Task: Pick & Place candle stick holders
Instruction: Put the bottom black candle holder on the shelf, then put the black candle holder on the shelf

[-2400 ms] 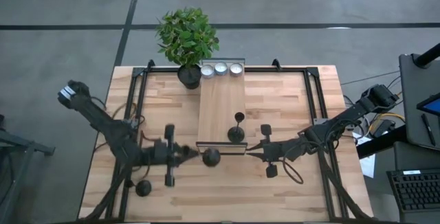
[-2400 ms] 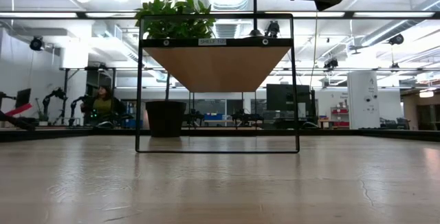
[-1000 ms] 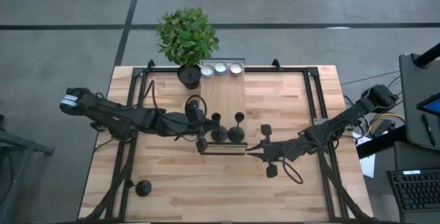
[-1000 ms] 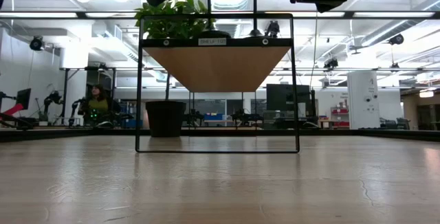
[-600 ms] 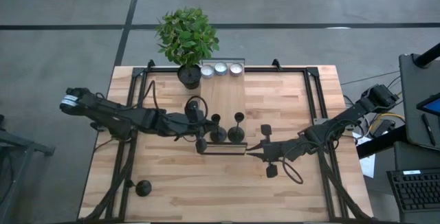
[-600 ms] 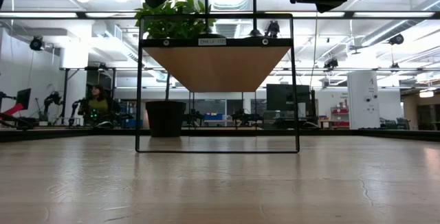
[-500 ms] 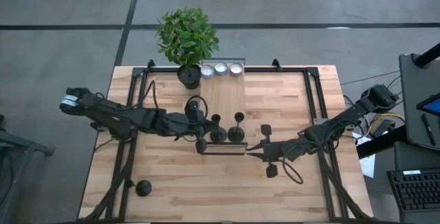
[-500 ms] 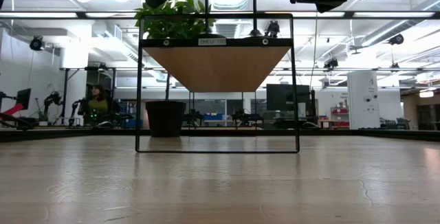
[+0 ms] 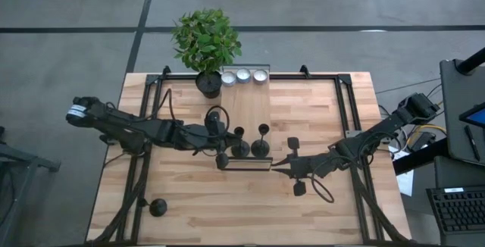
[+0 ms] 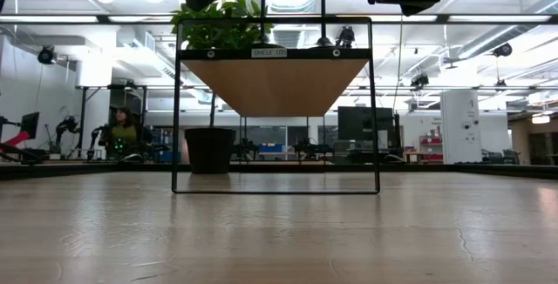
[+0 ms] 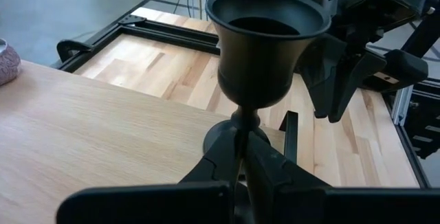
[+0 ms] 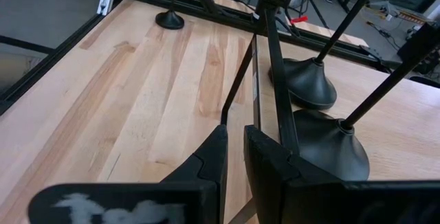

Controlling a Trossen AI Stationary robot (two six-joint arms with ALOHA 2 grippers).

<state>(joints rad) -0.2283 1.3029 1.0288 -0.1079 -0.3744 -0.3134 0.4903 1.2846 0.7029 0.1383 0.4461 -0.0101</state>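
Note:
Two black candle stick holders [image 9: 239, 147] [image 9: 261, 145] stand side by side near the near end of the raised wooden shelf [image 9: 246, 110]. My left gripper [image 9: 231, 147] reaches in from the table's left and is shut on the left one, whose cup [image 11: 265, 38] fills the left wrist view. A third holder [image 9: 158, 207] stands on its base on the table at the near left. My right gripper [image 9: 277, 163] waits at the shelf's near right corner. Its fingers [image 12: 265, 162] are almost together with nothing seen between them. I cannot tell whether it touches the shelf's black frame. My left gripper pinches the holder's thin stem [image 11: 242, 124] just below the cup, between its two fingers. The fingers come from the table's left, slanting slightly down, and lie across the stem. The holder stands upright, and its domed base [image 12: 309, 80] appears to rest on the shelf.
Three tealights [image 9: 243, 76] sit at the shelf's far end, beside a potted green plant [image 9: 206, 39]. Black frame rails [image 9: 155, 103] run along the table's left and right sides. Bare table top [image 9: 227, 209] lies near the front edge. A person [image 10: 129, 131] sits in the room beyond.
Since the earliest frame, my left gripper has carried its holder from in front of the shelf's near edge back and down onto the shelf, beside the other holder. Over the last second nothing has visibly moved.

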